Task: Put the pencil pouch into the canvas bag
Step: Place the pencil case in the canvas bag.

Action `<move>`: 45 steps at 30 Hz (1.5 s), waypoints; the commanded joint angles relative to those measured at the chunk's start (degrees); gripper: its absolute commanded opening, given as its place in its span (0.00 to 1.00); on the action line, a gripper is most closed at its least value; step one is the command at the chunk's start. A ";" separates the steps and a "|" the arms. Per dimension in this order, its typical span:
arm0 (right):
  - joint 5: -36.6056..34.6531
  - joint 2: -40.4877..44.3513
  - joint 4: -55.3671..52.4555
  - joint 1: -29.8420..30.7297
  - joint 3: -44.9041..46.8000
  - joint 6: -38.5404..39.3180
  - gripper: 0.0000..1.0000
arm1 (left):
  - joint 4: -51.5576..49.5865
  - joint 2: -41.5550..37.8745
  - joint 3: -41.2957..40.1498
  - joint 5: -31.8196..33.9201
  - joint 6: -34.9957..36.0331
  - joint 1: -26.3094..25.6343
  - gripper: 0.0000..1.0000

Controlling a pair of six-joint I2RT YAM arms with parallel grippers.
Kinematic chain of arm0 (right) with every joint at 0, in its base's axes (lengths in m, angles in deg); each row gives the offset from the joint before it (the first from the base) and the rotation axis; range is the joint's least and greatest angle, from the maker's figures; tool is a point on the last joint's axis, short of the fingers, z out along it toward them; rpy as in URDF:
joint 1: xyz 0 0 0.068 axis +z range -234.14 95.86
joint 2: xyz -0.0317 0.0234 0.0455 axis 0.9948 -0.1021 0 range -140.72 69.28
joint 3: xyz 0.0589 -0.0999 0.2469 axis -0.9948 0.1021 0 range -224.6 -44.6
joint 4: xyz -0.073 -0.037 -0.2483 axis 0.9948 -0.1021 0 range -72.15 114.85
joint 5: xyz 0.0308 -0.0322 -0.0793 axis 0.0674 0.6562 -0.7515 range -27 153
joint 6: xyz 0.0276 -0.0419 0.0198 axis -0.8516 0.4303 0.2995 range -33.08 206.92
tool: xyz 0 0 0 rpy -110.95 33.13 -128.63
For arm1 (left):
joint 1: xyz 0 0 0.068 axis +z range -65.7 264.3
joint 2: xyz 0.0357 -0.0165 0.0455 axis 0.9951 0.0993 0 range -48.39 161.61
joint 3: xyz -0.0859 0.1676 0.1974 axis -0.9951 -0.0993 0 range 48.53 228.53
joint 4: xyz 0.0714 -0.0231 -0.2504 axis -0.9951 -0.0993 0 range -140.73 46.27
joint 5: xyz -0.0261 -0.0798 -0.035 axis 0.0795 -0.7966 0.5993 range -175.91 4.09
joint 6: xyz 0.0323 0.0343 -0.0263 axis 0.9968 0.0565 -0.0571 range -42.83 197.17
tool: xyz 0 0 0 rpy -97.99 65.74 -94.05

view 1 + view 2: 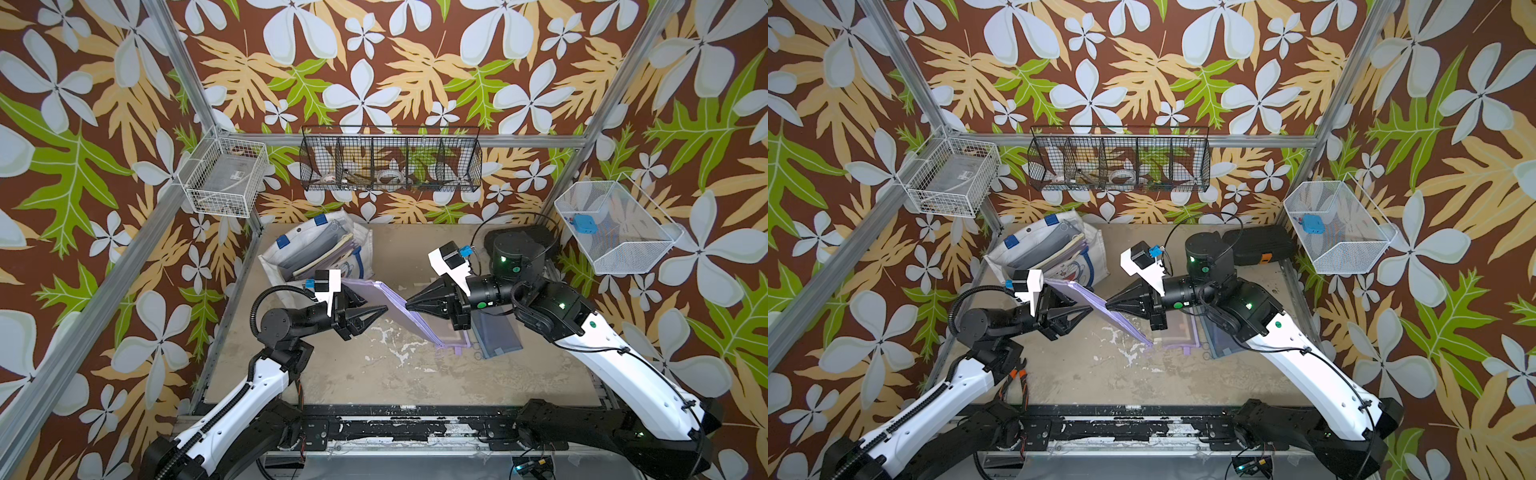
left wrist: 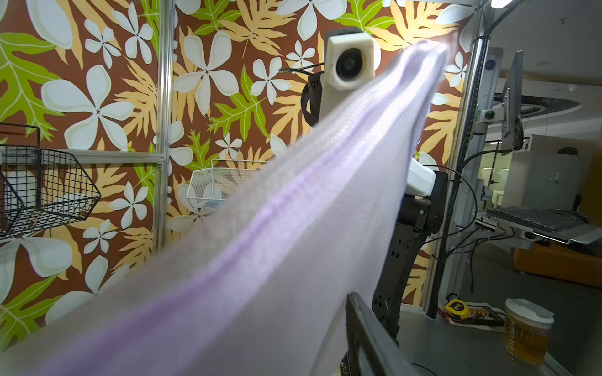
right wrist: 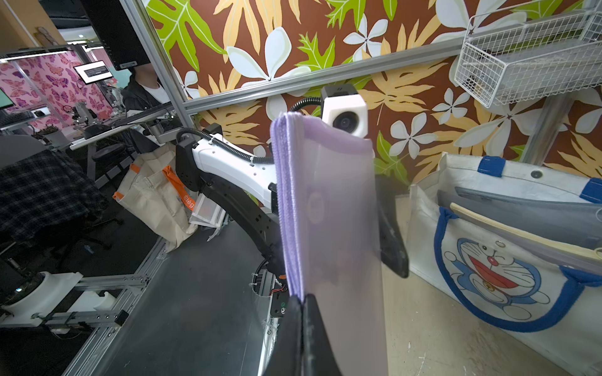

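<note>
**Pouch lifted between both arms, not in the bag**

The right gripper (image 1: 407, 305) (image 3: 303, 302) is clenched on the zip edge of the lilac translucent mesh pencil pouch (image 1: 384, 297) (image 3: 332, 211). The pouch is mid-table, up on edge, slanting from far left down to near right. The left gripper (image 1: 372, 302) straddles its far-left end, one finger on each side; whether it actually pinches, cannot tell. The white canvas bag with blue handles and cat print (image 1: 272, 259) (image 3: 488, 309) stands open at far left, just beyond the pouch, with grey folders inside. A grey-blue flat pouch (image 1: 496, 334) lies under the right arm.
</note>
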 commanded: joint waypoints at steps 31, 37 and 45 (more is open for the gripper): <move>-49.93 4.12 -8.33 0.04 5.84 5.57 0.91 | -81.41 10.76 41.53 62.88 52.83 0.00 0.00; -50.26 4.53 -8.03 -0.08 6.47 6.95 0.91 | -81.16 17.57 47.28 73.83 57.36 0.17 0.00; -48.95 4.18 -7.31 -1.60 7.07 8.91 0.91 | -79.44 23.17 50.70 77.73 60.15 2.93 0.00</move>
